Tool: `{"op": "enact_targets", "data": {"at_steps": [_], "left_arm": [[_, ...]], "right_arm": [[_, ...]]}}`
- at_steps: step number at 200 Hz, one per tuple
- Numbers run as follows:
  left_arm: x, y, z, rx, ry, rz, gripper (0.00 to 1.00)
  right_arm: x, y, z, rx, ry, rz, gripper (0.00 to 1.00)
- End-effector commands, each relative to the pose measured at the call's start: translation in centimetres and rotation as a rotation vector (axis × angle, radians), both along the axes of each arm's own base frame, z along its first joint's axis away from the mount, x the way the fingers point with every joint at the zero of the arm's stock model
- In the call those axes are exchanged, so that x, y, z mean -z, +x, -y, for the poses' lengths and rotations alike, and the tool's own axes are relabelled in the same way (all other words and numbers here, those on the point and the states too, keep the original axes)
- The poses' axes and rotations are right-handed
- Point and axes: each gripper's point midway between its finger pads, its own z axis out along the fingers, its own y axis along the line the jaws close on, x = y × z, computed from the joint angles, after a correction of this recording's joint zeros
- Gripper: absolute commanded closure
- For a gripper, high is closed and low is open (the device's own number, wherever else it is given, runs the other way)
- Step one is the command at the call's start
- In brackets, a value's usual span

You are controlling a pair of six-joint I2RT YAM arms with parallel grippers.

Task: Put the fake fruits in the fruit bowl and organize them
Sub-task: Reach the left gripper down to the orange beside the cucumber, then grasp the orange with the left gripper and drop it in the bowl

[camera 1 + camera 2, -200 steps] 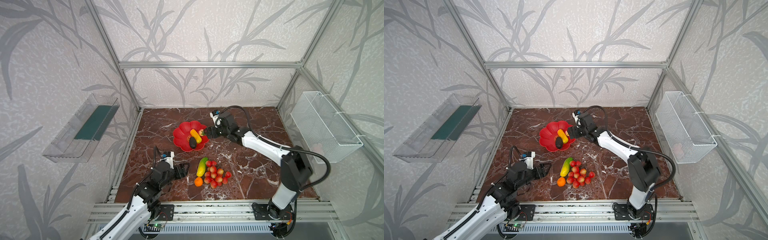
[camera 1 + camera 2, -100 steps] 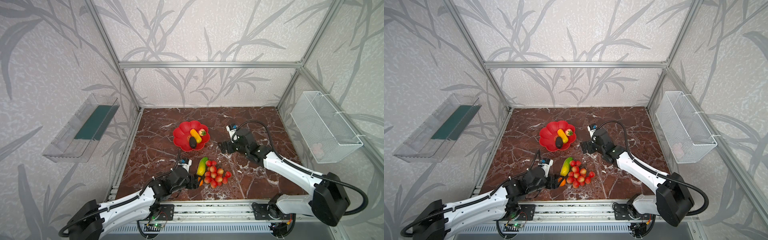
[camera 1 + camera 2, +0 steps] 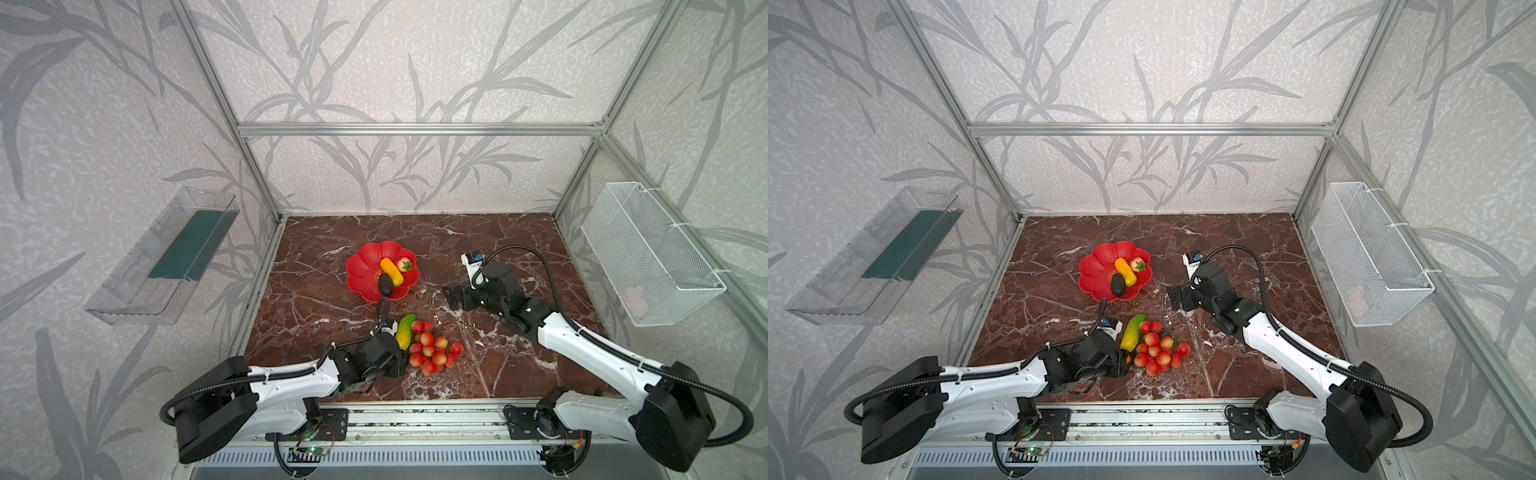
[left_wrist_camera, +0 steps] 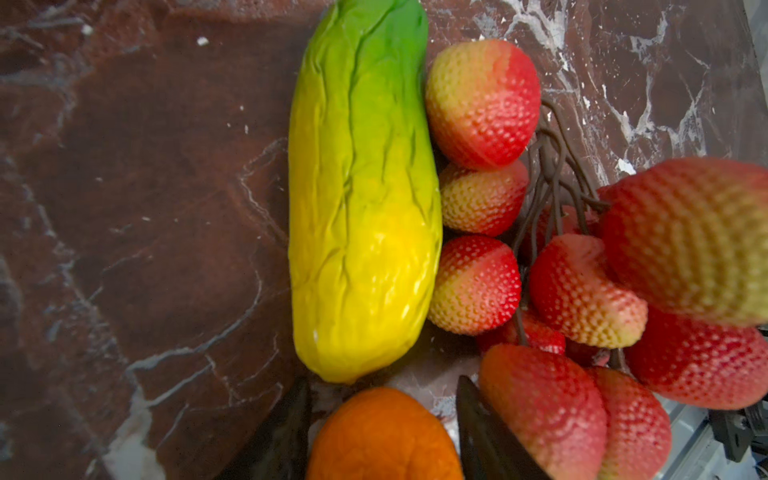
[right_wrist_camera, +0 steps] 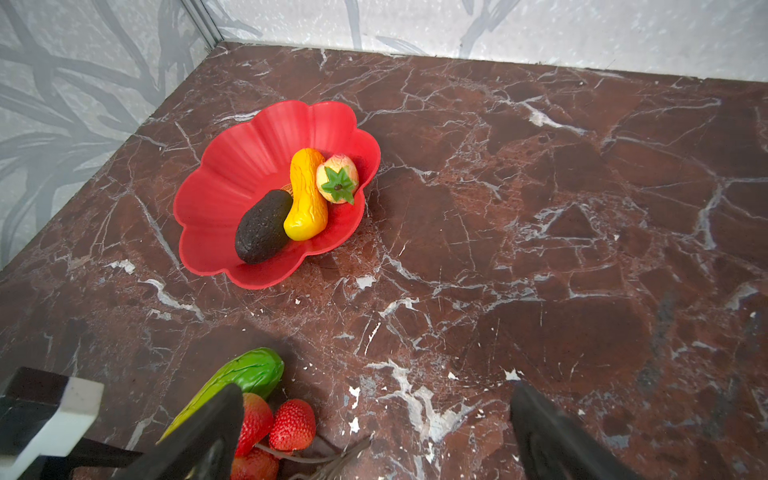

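Gripping small orange (image 4: 382, 436) in left gripper (image 4: 382, 382) jaws on table (image 4: 124, 208) beside berry bunch (image 4: 582, 270); holding right gripper (image 5: 374, 386) jaws wide apart, short of fruit bowl (image 5: 232, 166). Recommending vertical lift, avoiding snagging bunch.

small orange (image 4: 382, 436) cropped (left wrist view), nearest berry (image 4: 690, 241) blurred

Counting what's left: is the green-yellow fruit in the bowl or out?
Out. The green-yellow fruit lies on the marble beside the berries, apart from the bowl.
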Motion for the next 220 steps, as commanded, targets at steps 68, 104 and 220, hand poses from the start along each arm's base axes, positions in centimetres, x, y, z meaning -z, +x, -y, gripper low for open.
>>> {"op": "enact_targets", "data": {"at_steps": [68, 104, 220], "left_arm": [[-7.8, 1.2, -6.7, -0.179, -0.034, 0.268, 0.53], [-12.9, 3.9, -9.5, -0.255, 0.044, 0.44, 0.51], [-14.6, 18.3, -10.0, -0.395, -0.063, 0.454, 0.53]], "right_arm": [[-0.3, -0.1, 1.2, 0.027, 0.006, 0.02, 0.0], [-0.1, -0.2, 1.0, 0.017, 0.009, 0.009, 0.0], [0.6, -2.5, 2.5, 0.019, -0.004, -0.028, 0.0]]}}
